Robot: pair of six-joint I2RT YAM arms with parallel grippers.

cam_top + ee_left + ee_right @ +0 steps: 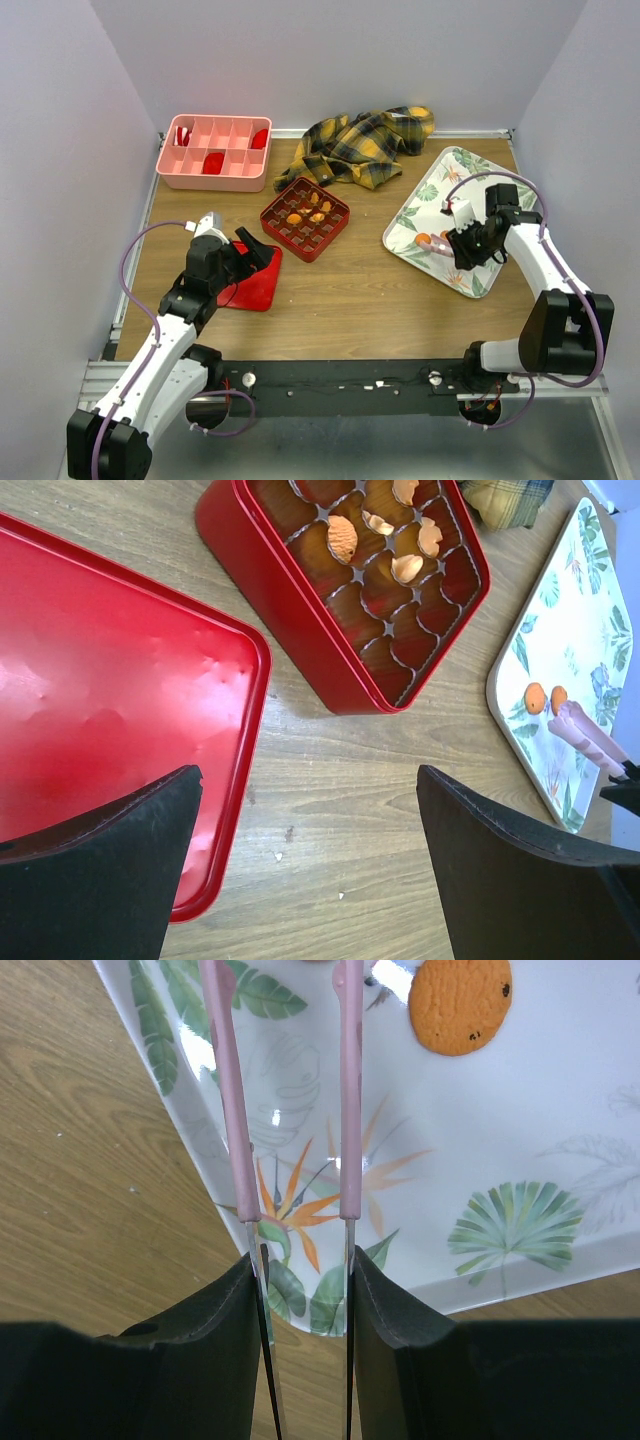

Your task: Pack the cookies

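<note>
Several small orange cookies (308,213) lie in cells of the red gridded box (283,226), and they also show in the left wrist view (342,538). Two more cookies (535,697) lie on the leaf-print tray (590,620); one shows large in the right wrist view (458,1005). My right gripper (300,1270) is shut on pink tongs (236,1110), whose arms stand apart and reach over the tray (520,1140) beside that cookie. My left gripper (308,780) is open and empty, well above bare wood beside the red lid (100,700).
A pink compartment box (213,152) with dark-red pieces stands at the back left. A yellow plaid cloth (365,140) lies at the back centre. The red lid (255,285) lies under the left arm. Grey walls close in left, back and right.
</note>
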